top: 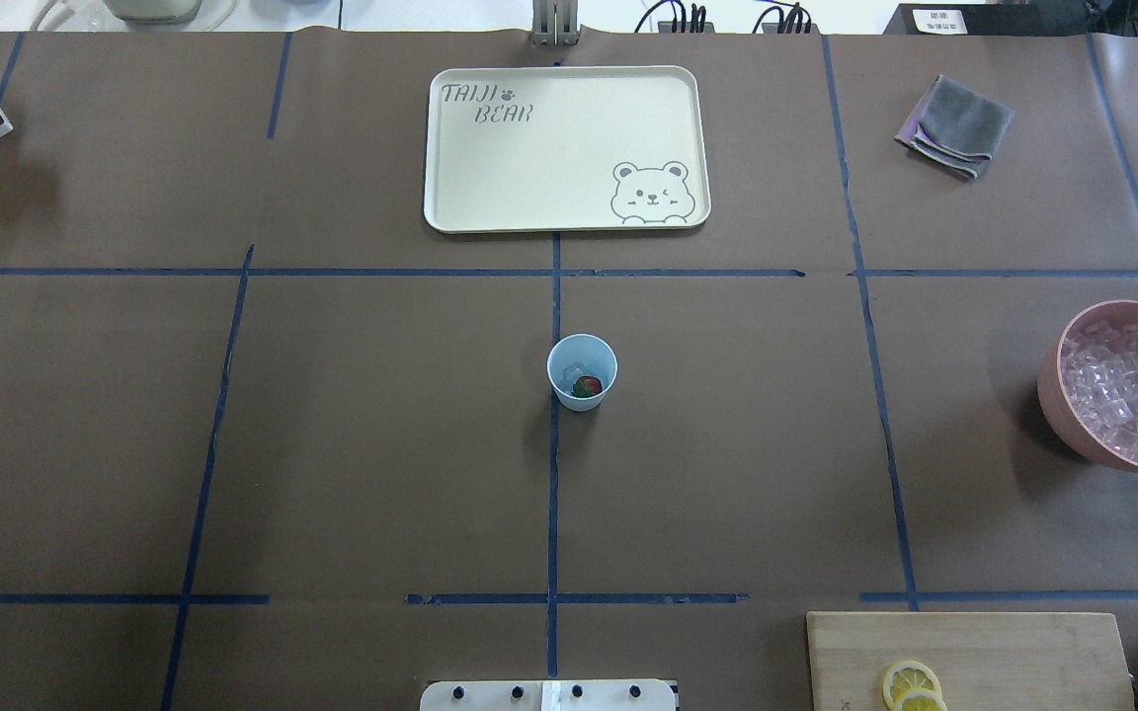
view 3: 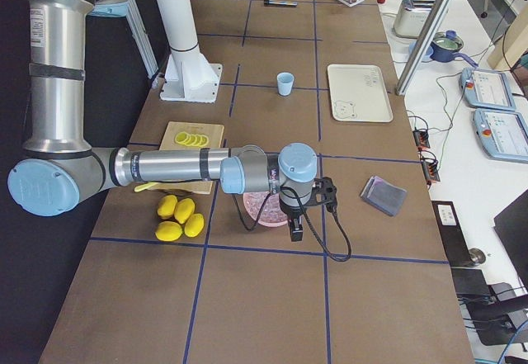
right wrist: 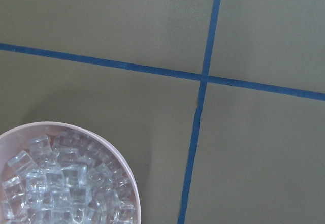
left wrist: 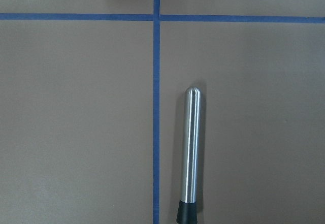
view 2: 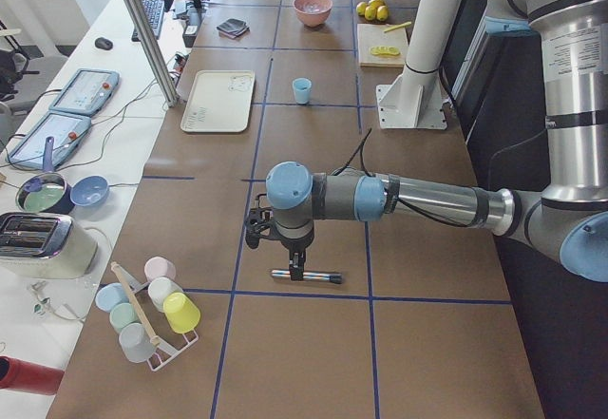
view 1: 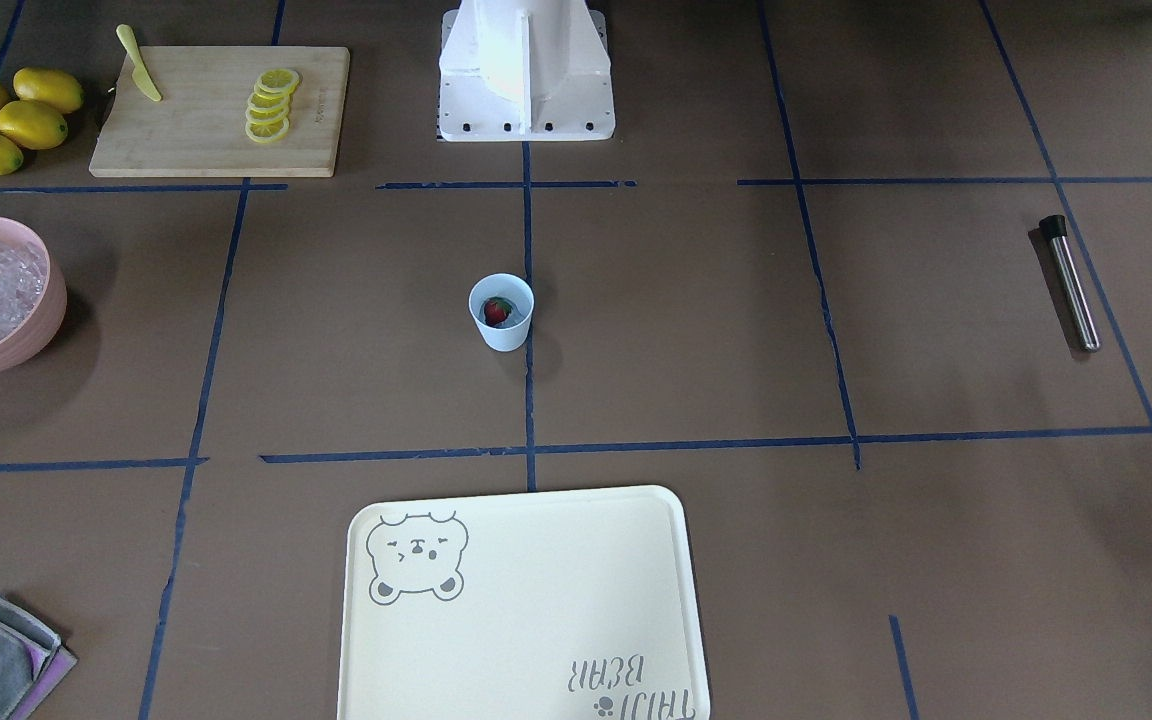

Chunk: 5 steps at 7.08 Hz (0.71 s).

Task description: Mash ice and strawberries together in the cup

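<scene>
Since the strawberry [top: 586, 386] and some ice [top: 567, 373] already lie in the cup [top: 581, 400], the step in hand looks to be fetching the muddler [left wrist: 191, 153], which lies flat on the table well off to the robot's left. The left gripper [view 2: 296, 265] hangs right above it; it shows only in the side view, so can't tell whether the jaws are apart or closed, but nothing seems held. Same for the right gripper [view 3: 295, 230], which hovers by the pink bowl [top: 1053, 395] of spare ice; can't tell there either.

To do it well, I'd say: come straight down, jaws set across the shaft, i.e. at right angles to its length. Take it approx mid-shaft so it doesn't tip, and close squarely, as smooth round steel will prob roll or slip.

Muddler's long axis runs nearly parallel to the blue tape line [left wrist: 156, 132] just beside it. The black-capped end points toward the robot's side, the rounded steel tip away.

Cup stands upright at table centre on a tape line, mouth up, axis vertical, so the muddler must be turned upright before it goes in
</scene>
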Tool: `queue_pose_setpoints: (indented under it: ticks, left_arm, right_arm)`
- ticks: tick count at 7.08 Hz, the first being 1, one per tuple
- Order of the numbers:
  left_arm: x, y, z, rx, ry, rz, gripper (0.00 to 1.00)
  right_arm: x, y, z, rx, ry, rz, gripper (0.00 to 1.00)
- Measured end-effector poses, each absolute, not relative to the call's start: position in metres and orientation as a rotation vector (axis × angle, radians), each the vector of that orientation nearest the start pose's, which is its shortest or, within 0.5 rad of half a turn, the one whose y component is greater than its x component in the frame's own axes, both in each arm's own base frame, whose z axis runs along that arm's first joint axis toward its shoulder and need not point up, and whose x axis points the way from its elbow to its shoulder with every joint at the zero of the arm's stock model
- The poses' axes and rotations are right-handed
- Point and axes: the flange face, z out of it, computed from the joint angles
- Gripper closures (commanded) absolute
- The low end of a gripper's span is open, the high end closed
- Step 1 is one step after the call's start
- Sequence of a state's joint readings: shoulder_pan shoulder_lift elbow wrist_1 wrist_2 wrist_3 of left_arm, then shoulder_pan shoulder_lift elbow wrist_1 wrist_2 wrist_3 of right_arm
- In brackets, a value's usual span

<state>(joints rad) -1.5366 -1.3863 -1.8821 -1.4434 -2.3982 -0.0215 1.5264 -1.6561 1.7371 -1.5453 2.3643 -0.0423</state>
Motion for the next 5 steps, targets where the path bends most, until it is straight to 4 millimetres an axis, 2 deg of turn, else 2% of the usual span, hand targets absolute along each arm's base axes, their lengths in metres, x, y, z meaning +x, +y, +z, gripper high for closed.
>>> queue_pose_setpoints:
  ticks: [2,5]
  left_arm:
    - [-0.046,-0.410,0.606,-0.042,0.826,0.003,0.00]
    - [-0.046,-0.405,0.606,-0.052,0.825,0.000,0.00]
  right_arm:
    - [0.045,-0.459,0.616,0.092,-0.790,-0.108,0.00]
    - [0.048,-0.452,0.636,0.055,-0.779,-0.089,0.00]
